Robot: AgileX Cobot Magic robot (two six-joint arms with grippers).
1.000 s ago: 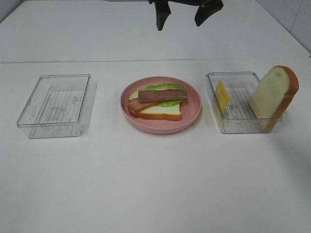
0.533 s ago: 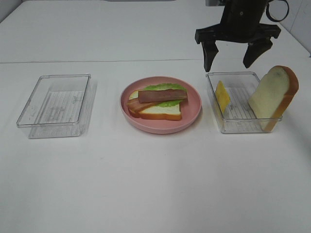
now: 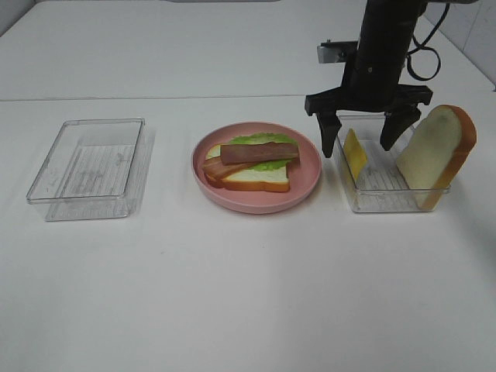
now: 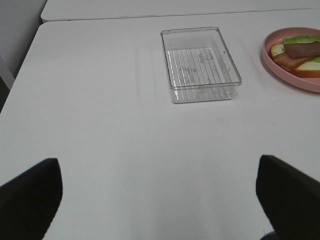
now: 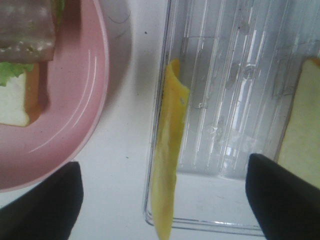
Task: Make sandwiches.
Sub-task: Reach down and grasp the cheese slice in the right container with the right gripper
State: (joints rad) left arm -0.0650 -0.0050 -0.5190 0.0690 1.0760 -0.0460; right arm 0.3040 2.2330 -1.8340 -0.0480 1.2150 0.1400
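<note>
The partly built sandwich [image 3: 252, 163] lies on a round pink plate [image 3: 310, 174]: a bread slice, green lettuce and reddish-brown bacon on top. A yellow cheese slice [image 3: 355, 153] stands on edge against the left wall of the right clear tray [image 3: 387, 198]. A second bread slice [image 3: 435, 151] leans at that tray's right end. My right gripper [image 3: 357, 144] hangs open just above the tray, one finger outside its left wall, the cheese [image 5: 167, 165] between the fingers [image 5: 45, 200]. My left gripper [image 4: 160, 200] is open over bare table, holding nothing.
An empty clear tray [image 3: 89, 167] sits left of the plate; the left wrist view shows it [image 4: 200, 65] ahead with the plate's edge [image 4: 295, 82] beside it. White table stretches in front of all three containers.
My right gripper has come forward from the back of the table and dropped down over the right tray, around the cheese slice. The food and trays have not moved.
</note>
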